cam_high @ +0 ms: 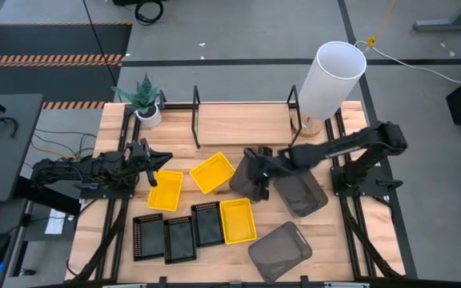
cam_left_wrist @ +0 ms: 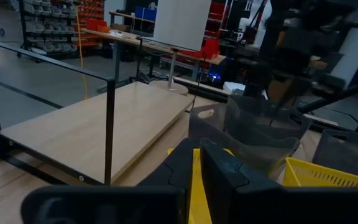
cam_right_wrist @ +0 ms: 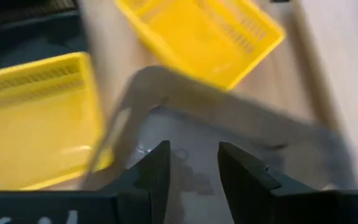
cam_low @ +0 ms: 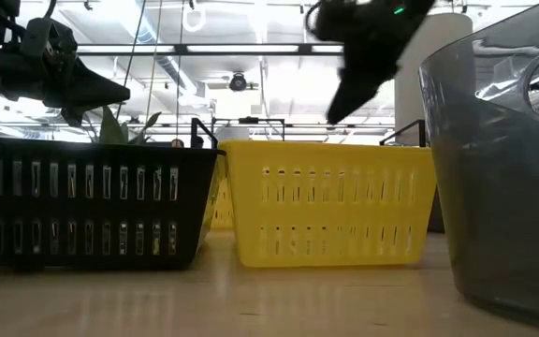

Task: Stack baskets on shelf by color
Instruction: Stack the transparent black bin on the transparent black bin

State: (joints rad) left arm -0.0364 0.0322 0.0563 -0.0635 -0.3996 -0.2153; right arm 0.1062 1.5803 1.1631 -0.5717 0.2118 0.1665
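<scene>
Across the table's far half: the wooden shelf [cam_high: 242,124] between black uprights, bare of baskets. Beside its right end, a tall white cylinder [cam_high: 329,80]. Scattered on the tabletop in front: three yellow baskets [cam_high: 213,174], three black ones [cam_high: 178,239], smoky grey ones [cam_high: 279,250] to the right. Above a grey basket [cam_high: 248,178] at mid-table, the right gripper [cam_high: 260,173], fingers [cam_right_wrist: 151,171] parted, over its inside. At the left yellow basket [cam_high: 166,190], the left gripper [cam_high: 152,166]; grip cannot be told.
</scene>
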